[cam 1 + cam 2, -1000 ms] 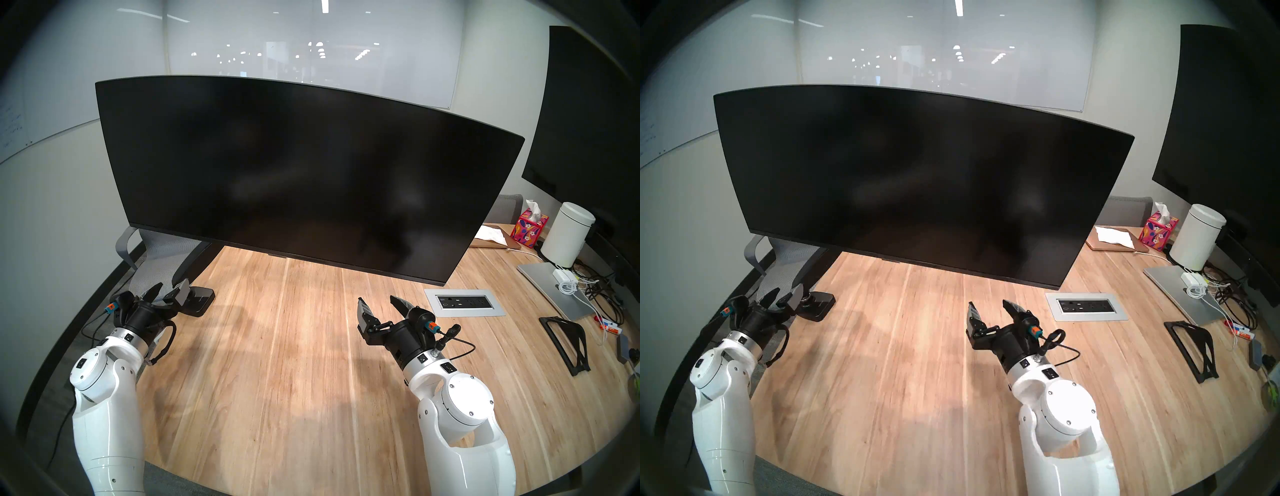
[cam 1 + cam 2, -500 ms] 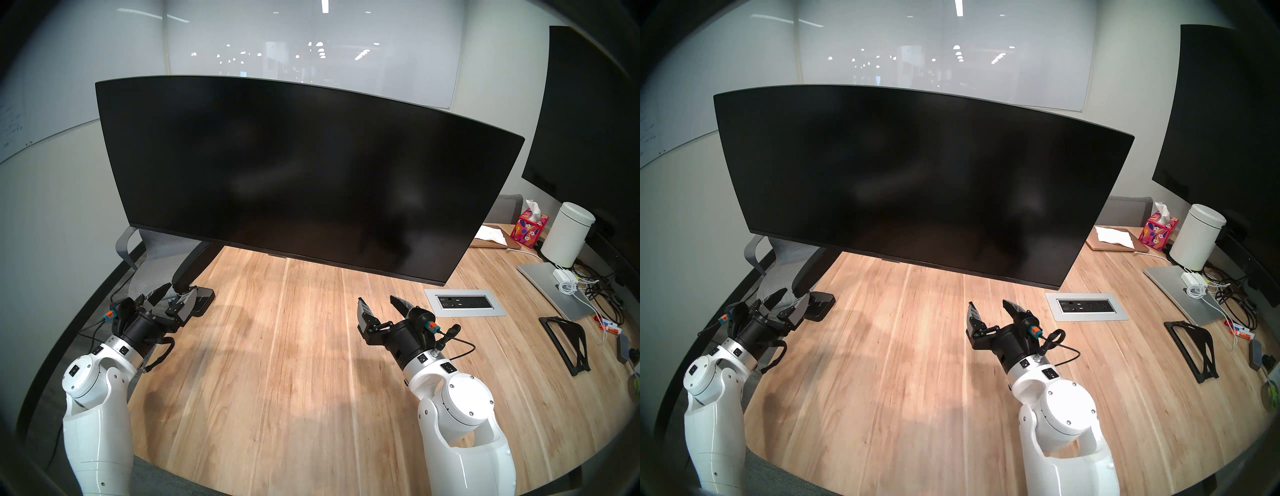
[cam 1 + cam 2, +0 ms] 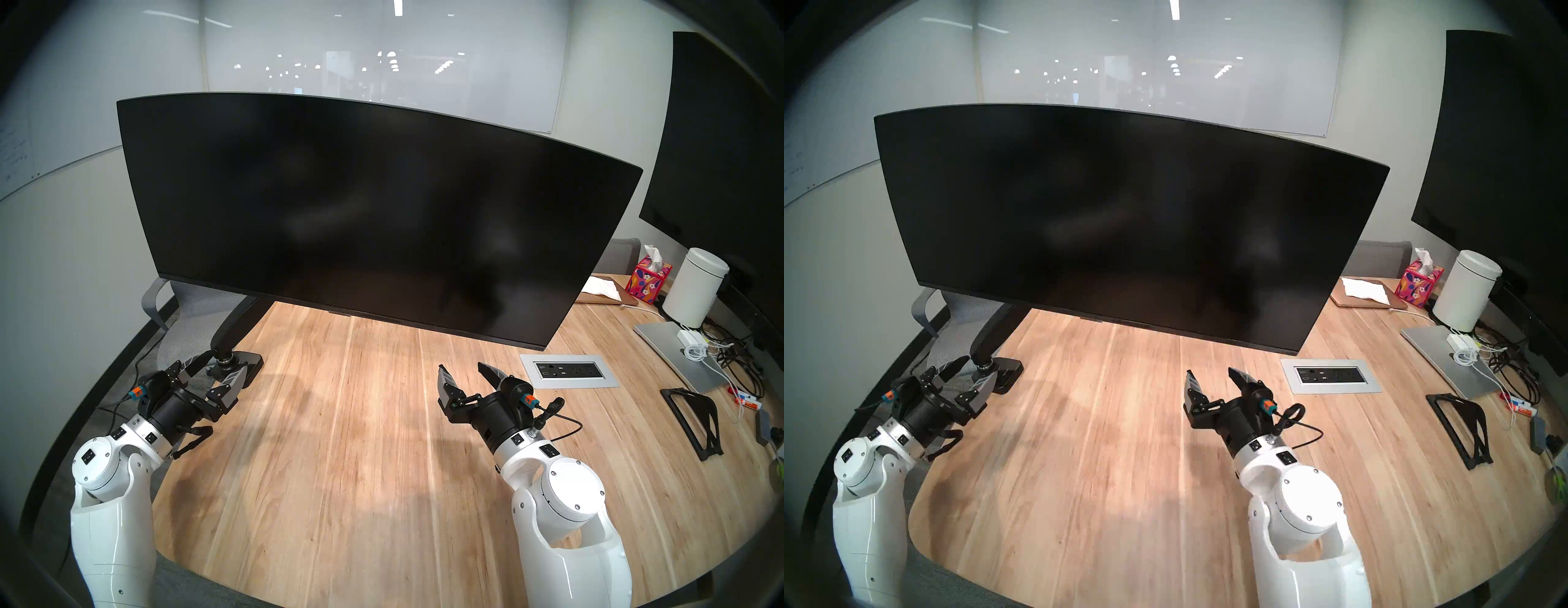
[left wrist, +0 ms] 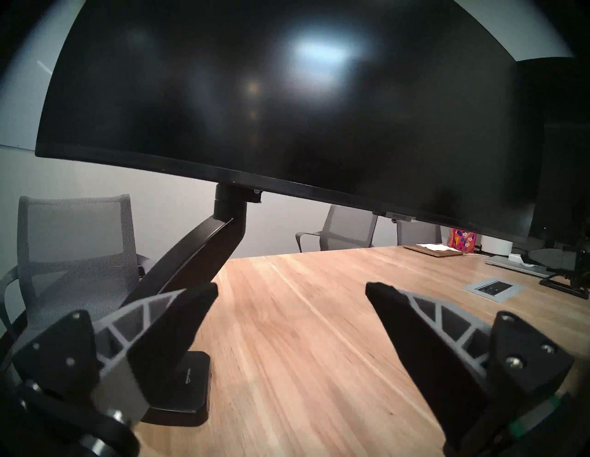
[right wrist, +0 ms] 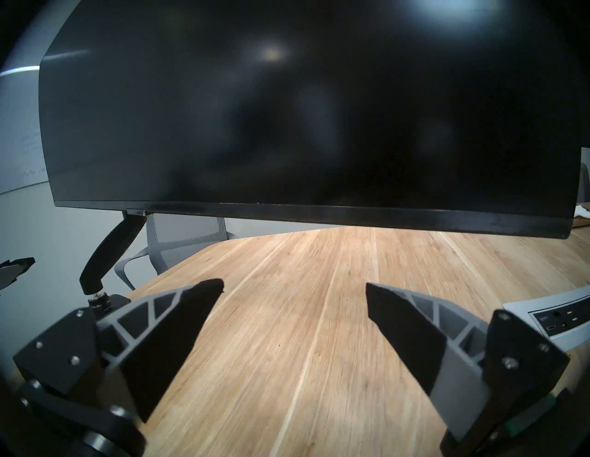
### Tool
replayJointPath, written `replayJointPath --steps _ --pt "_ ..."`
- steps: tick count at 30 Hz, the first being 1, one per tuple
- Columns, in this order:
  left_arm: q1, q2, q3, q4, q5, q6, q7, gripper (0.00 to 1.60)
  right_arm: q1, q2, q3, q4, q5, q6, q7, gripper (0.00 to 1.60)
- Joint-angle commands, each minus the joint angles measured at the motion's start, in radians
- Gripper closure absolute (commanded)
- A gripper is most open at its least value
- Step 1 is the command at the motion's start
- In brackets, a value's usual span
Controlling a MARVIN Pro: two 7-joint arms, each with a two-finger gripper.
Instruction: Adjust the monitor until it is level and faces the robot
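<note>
The monitor is a very wide black screen hanging over the wooden table on a black arm mount. In the head views its bottom edge slopes down toward my right. My left gripper is open and empty at the table's left edge, just in front of the mount's base. In the left wrist view the left gripper points at the monitor and the mount. My right gripper is open and empty, low over the table below the monitor's right half.
A grey power socket panel is set into the table by the right gripper. Further right are a laptop, cables, a white canister, a tissue box and a black stand. A grey chair stands behind the mount. A large screen is on the right wall.
My left arm has drawn back toward me and to the left, uncovering the mount's base joint, its gripper still open. The monitor and right arm have not moved.
</note>
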Motion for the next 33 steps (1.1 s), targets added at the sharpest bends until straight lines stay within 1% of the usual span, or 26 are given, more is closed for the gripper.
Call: replayJointPath --steps 1,4,30,31,33 --pt "-0.011 0.022 -0.005 -0.012 -0.006 0.016 -0.014 0.00 0.003 0.000 0.000 -0.021 0.001 -0.003 0.001 0.00" --pt "-0.007 0.041 -0.004 -0.014 -0.002 0.045 -0.027 0.00 0.003 0.000 0.000 -0.021 0.001 -0.003 0.001 0.00" --pt "-0.015 0.033 -0.012 -0.013 0.009 0.057 -0.041 0.00 0.003 0.000 0.000 -0.021 0.001 -0.003 0.000 0.00" --pt "-0.016 0.032 -0.012 -0.013 0.009 0.057 -0.041 0.00 0.004 -0.010 0.001 -0.018 0.007 0.005 -0.006 0.00" --pt "-0.016 0.032 -0.012 -0.013 0.009 0.057 -0.041 0.00 0.009 -0.009 -0.004 -0.018 -0.003 0.029 -0.016 0.00"
